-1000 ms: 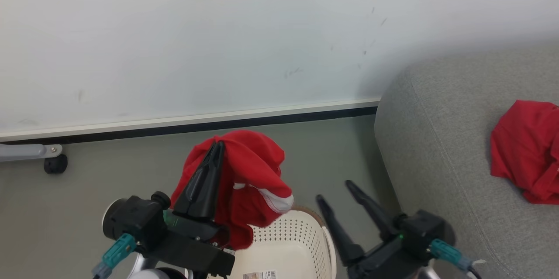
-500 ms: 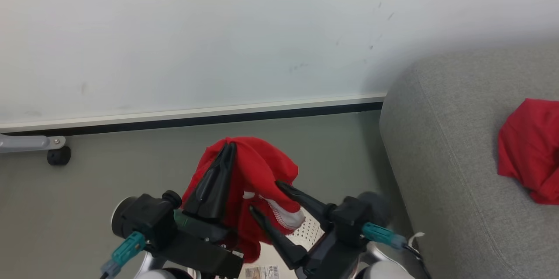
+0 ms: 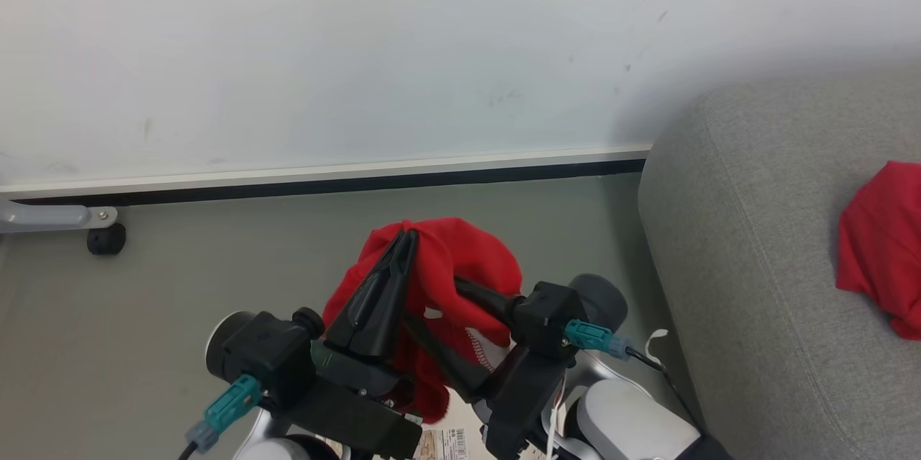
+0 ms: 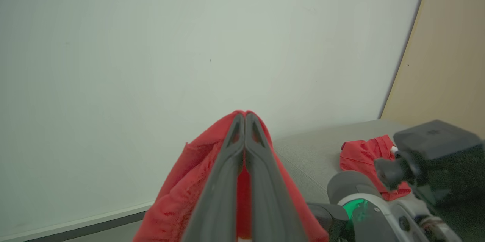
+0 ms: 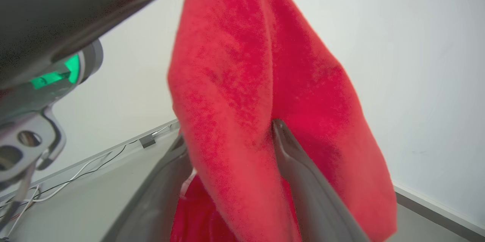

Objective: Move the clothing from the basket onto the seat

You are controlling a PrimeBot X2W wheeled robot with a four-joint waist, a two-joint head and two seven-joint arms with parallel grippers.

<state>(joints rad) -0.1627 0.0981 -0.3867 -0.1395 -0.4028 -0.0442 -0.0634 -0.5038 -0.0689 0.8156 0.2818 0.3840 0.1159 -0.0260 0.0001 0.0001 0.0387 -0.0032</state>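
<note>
The red clothing point(image 3: 460, 265) hangs in the air from my left gripper point(image 3: 409, 235), which is shut on its top fold. My right gripper point(image 3: 433, 300) reaches in from the right, open, with one finger on each side of the hanging cloth. In the right wrist view the clothing point(image 5: 242, 83) drops between my fingers point(image 5: 303, 181). In the left wrist view the shut left gripper point(image 4: 245, 117) pokes up through the clothing point(image 4: 182, 189). The basket point(image 3: 440, 437) lies mostly hidden under both grippers; a labelled patch shows. The grey seat point(image 3: 755, 230) stands at the right.
A second red garment point(image 3: 881, 251) lies on the seat. A grey metal leg with a black caster point(image 3: 106, 238) stands at the left by the wall's dark baseboard point(image 3: 360, 183). Cables point(image 5: 94, 162) run along the floor by the wall.
My right gripper has swung left from beside the basket and now straddles the hanging clothing. The left gripper keeps its hold. The camera has shifted a little.
</note>
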